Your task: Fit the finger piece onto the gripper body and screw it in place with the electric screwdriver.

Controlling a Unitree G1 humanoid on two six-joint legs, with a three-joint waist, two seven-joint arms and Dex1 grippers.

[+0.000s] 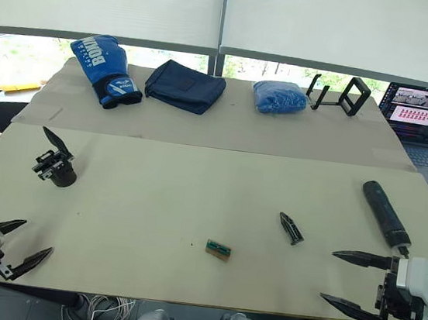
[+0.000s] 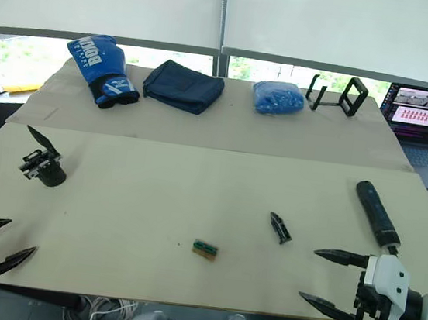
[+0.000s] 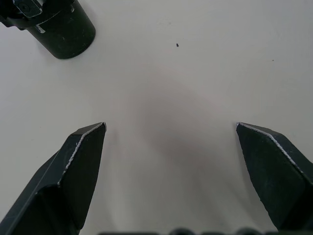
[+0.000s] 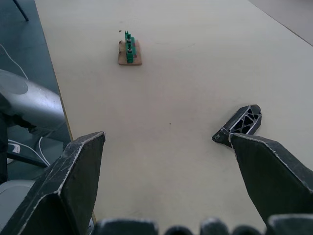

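Observation:
The gripper body [image 1: 57, 166] stands at the left of the pale table, a black stub with one pointed finger up; its base also shows in the left wrist view [image 3: 61, 27]. The small black finger piece [image 1: 291, 228] lies flat right of centre, seen too in the right wrist view [image 4: 239, 125]. The electric screwdriver [image 1: 385, 214] lies at the right, its bit toward the front edge. My left gripper [image 1: 24, 244] hangs open at the front left corner, empty. My right gripper [image 1: 340, 278] is open and empty at the front right, just in front of the screwdriver.
A small green part on a tan holder [image 1: 218, 249] lies near the front middle. On the far table sit a blue boxing glove [image 1: 104, 68], a dark cloth [image 1: 184, 84], a blue bag [image 1: 279, 96] and a black stand [image 1: 339, 95]. A laptop [image 1: 426, 116] is at the far right.

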